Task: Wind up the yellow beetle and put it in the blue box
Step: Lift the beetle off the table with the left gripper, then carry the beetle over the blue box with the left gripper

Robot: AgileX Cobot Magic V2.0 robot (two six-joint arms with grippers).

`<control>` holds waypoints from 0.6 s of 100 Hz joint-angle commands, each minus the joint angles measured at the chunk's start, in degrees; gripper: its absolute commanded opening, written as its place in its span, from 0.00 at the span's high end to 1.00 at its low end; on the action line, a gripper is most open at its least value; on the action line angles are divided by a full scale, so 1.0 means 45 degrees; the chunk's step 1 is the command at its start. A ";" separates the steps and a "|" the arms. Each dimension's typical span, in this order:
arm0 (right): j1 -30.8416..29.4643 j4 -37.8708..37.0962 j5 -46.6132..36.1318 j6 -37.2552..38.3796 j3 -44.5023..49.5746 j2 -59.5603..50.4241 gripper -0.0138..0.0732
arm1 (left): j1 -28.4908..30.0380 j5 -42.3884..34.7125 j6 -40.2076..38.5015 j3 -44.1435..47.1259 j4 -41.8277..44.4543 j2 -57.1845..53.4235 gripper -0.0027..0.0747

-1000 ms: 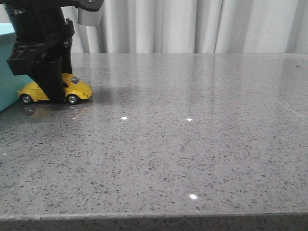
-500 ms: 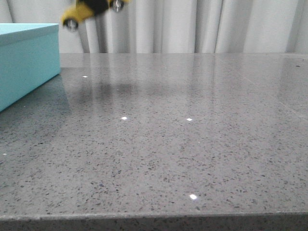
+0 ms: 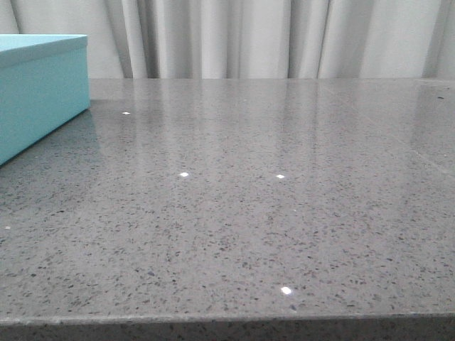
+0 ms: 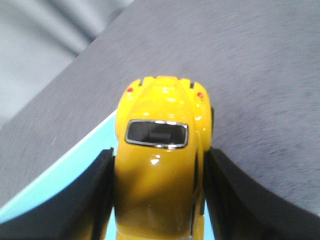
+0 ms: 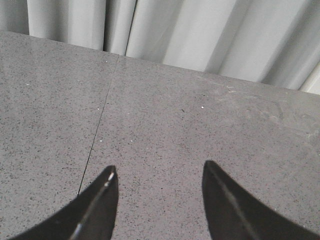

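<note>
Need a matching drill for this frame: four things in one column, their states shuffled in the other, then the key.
Things
1. beetle
2. blue box
3. right gripper
4. left gripper

States
A. open, holding nothing, above bare table
B. held off the table, out of the front view
C. standing at the table's left edge
D. shut on the car's sides

Pairs: 1-B, 2-C, 3-A, 4-D
</note>
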 commanded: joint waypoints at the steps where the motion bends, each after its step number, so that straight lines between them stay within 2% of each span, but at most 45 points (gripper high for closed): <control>1: 0.0048 -0.0796 -0.0369 -0.0087 -0.0271 -0.0032 0.39 | 0.0851 -0.0892 -0.0723 0.0079 -0.0355 -0.0516 0.92; 16: 0.0048 -0.0796 -0.0369 -0.0087 -0.0271 -0.0032 0.39 | 0.1581 -0.1957 -0.1185 0.1627 -0.0355 -0.0516 0.92; 44: 0.0048 -0.0796 -0.0369 -0.0087 -0.0271 -0.0032 0.39 | 0.1594 -0.4784 -0.1183 0.4980 0.0044 -0.0516 0.92; 60: 0.0048 -0.0796 -0.0369 -0.0087 -0.0271 -0.0032 0.39 | 0.1594 -0.5830 -0.1183 0.6105 0.0671 -0.0516 0.92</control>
